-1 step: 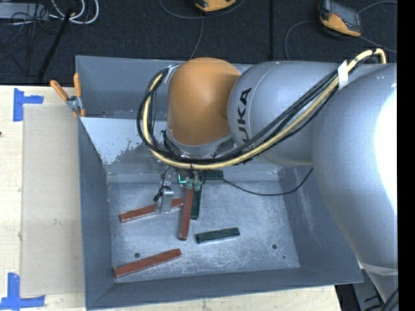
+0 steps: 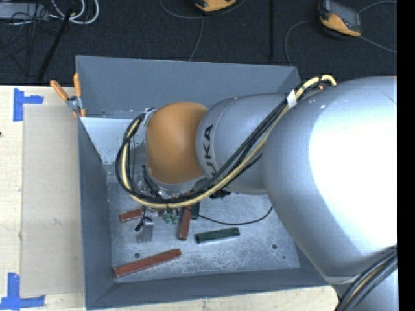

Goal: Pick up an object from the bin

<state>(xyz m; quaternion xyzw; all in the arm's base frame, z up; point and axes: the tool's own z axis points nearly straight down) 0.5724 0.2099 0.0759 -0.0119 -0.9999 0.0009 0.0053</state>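
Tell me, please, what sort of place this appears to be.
Probably a robotics lab or test cell: a large silver arm reaches into a grey bin of loose sticks, and cables and orange handsets lie behind it.

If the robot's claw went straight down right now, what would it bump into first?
Probably the short brown stick just under the gripper, near the middle of the bin floor. A small grey piece lies close beside it, and depth is hard to judge, so it might touch bare floor instead.
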